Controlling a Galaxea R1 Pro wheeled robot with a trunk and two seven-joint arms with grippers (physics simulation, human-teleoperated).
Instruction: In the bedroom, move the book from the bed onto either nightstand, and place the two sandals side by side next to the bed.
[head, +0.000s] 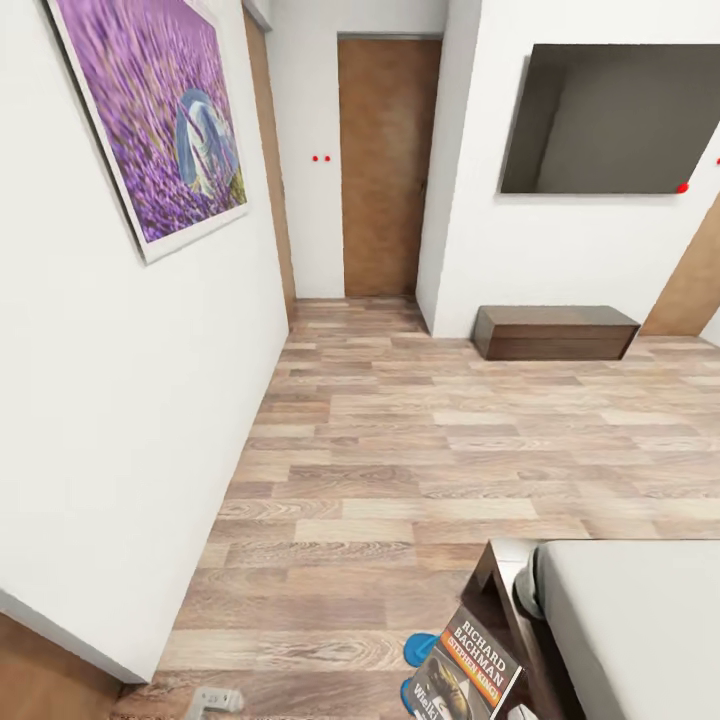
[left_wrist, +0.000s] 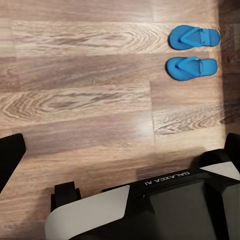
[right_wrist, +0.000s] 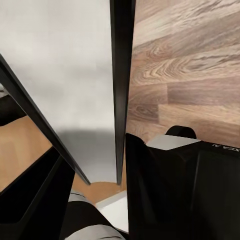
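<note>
Right gripper (right_wrist: 107, 100) clamps the book (head: 468, 672) (upright, beside the bed (head: 640, 620)); left gripper's state: can't tell; sandals (left_wrist: 192, 67) paired on floor (left_wrist: 75, 75).

Brown plank floor (head: 400, 470) running from the near edge back to the far wall. Two blue sandals (left_wrist: 192, 52) lying directly on it, side by side and parallel, just apart, near the bed's (head: 640, 630) foot corner. The bed is standing on the floor at the near right, its pale mattress top showing bare. A low dark wooden cabinet (head: 555, 332) sitting on the floor against the far wall.
</note>
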